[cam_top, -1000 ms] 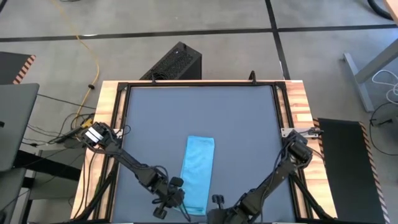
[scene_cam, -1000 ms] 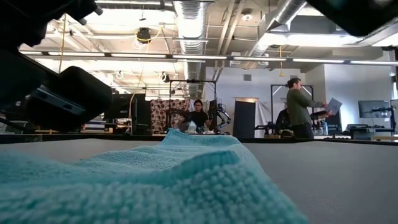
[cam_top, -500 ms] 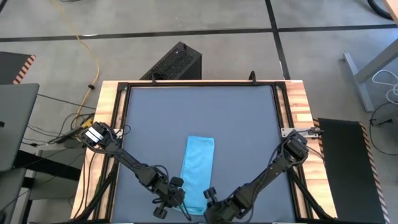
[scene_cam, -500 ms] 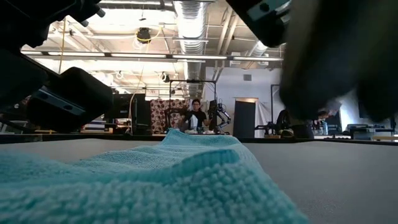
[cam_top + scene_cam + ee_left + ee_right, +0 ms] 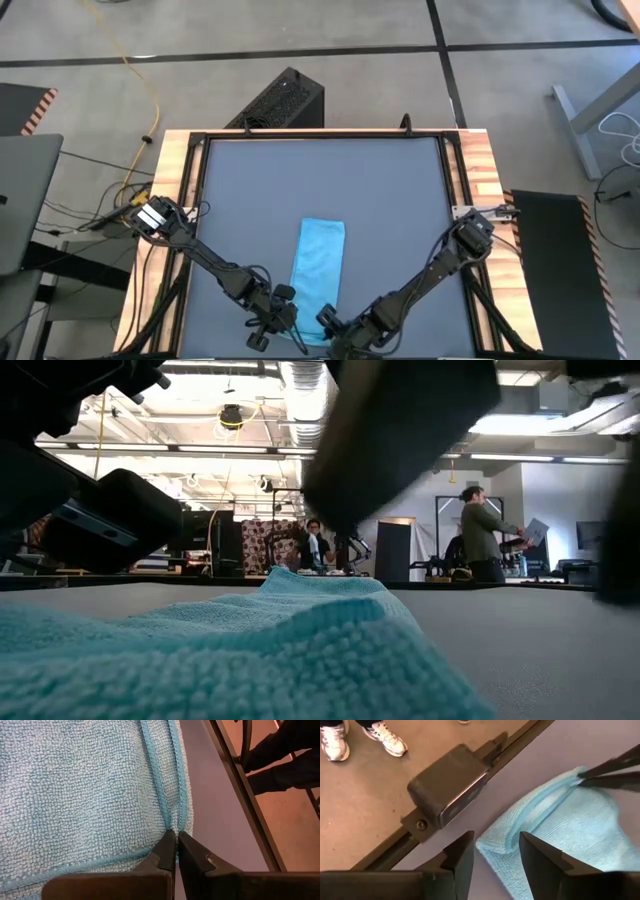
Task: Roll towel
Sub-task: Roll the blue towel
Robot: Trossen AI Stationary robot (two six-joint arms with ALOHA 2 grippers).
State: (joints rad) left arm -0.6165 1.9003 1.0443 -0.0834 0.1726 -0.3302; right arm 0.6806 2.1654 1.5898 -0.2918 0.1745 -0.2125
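The towel lies on the grey table as a long, narrow strip, and its near end reaches almost to the near edge of the table. The left gripper is at the near left corner of the towel, and its two fingers are pressed together on the hemmed edge of the cloth, so it pinches the towel there. The hem is gathered into a small fold at the fingertips. The right gripper is at the near right corner of the towel, low over the table, with its fingers spread apart; the corner of the towel shows between them, but they do not hold it. Beside this corner, a dark box sits on the frame at the edge of the table. In the low view the towel fills the foreground, and a person stands far behind it in the room.
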